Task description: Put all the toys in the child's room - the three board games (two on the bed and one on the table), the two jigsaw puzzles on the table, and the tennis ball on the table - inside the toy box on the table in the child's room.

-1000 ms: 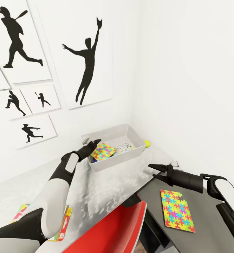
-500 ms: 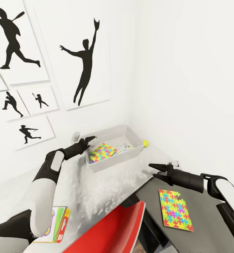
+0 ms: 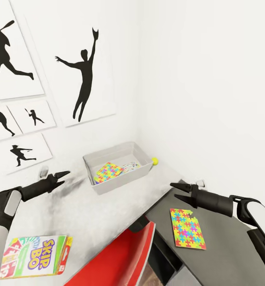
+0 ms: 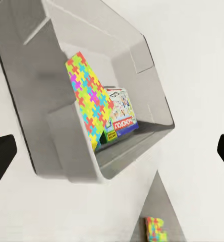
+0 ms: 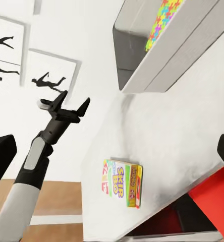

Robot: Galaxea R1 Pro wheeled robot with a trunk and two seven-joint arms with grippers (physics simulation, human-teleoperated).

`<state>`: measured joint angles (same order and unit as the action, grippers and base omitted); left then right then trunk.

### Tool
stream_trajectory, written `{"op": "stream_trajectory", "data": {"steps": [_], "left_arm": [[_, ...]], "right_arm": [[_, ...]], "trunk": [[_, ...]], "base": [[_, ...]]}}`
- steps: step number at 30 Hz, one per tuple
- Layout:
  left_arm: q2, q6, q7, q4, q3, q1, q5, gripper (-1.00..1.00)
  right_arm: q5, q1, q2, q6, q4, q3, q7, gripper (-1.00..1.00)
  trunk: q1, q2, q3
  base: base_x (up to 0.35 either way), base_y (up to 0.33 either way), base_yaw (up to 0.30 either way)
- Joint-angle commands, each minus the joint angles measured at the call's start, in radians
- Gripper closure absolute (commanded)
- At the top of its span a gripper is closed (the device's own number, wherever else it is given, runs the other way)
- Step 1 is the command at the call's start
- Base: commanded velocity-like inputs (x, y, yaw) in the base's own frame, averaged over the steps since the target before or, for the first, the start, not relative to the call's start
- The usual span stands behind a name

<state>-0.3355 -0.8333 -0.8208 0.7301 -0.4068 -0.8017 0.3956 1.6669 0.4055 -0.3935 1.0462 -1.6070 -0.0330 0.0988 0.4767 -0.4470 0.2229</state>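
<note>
The light-grey toy box (image 3: pixel 120 186) stands on the table (image 3: pixel 104 214) near the wall corner. Inside it a jigsaw puzzle (image 3: pixel 108 172) leans on a blue board game (image 3: pixel 130 166); the left wrist view shows that puzzle (image 4: pixel 88 98) propped over the blue printed box (image 4: pixel 121 120). The tennis ball (image 3: pixel 154 161) lies behind the box's right corner. A second jigsaw puzzle (image 3: pixel 187 234) lies flat on the lower dark-grey section (image 3: pixel 228 254). A Skip-Bo board game (image 3: pixel 33 256) rests at the near left. My left gripper (image 3: pixel 65 177) hangs open, empty, left of the box. My right gripper (image 3: pixel 174 190) is open above the dark section.
A red chair back (image 3: pixel 124 258) rises just in front of the desk between my arms. Framed silhouette pictures (image 3: pixel 82 75) cover the wall behind the box. The right wrist view takes in my left gripper (image 5: pixel 69 105), the Skip-Bo box (image 5: pixel 122 182) and wood floor below.
My left gripper let go of the jigsaw puzzle in the toy box and drew back to the left. The head camera turned, shifting the scene leftward. The right arm held still.
</note>
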Motion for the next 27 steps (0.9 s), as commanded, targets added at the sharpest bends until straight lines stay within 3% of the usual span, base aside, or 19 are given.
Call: {"op": "stream_trajectory", "data": {"steps": [1,5,9,13,21,27], "left_arm": [[-0.014,-0.005,-0.033,0.0,-0.002,0.023,0.0,-1.0],[-0.079,-0.005,-0.166,0.0,-0.003,0.101,-0.001,-1.0],[-0.161,-0.005,-0.328,-0.002,-0.002,0.137,-0.003,-1.0],[-0.204,-0.004,-0.414,-0.006,-0.002,0.162,-0.003,-1.0],[-0.212,-0.003,-0.457,0.002,0.006,0.177,0.001,-1.0],[-0.203,0.001,-0.467,0.004,0.045,0.177,0.001,-1.0]], "right_arm": [[0.011,0.001,-0.001,0.001,-0.001,-0.001,0.01,-1.0],[0.012,-0.003,-0.001,0.001,-0.001,-0.006,0.01,-1.0],[0.012,-0.054,-0.001,0.001,-0.001,-0.006,-0.011,-1.0],[0.011,-0.07,-0.001,0.001,-0.001,-0.006,-0.048,-1.0],[0.011,-0.075,-0.003,0.001,-0.001,-0.006,-0.077,-1.0],[0.011,-0.106,-0.011,0.001,-0.001,-0.002,-0.084,-1.0]], "trunk": [[0.0,-0.002,0.0],[0.0,-0.002,-0.006],[0.0,-0.002,-0.013],[0.0,-0.002,-0.019],[0.0,-0.002,-0.032],[0.0,-0.002,-0.04]], "base": [[-0.295,0.0,-0.058],[-0.17,0.0,-0.025],[-0.045,0.0,0.036],[-0.1,0.0,0.073],[-0.019,0.0,0.085],[-0.012,0.0,0.059]]}}
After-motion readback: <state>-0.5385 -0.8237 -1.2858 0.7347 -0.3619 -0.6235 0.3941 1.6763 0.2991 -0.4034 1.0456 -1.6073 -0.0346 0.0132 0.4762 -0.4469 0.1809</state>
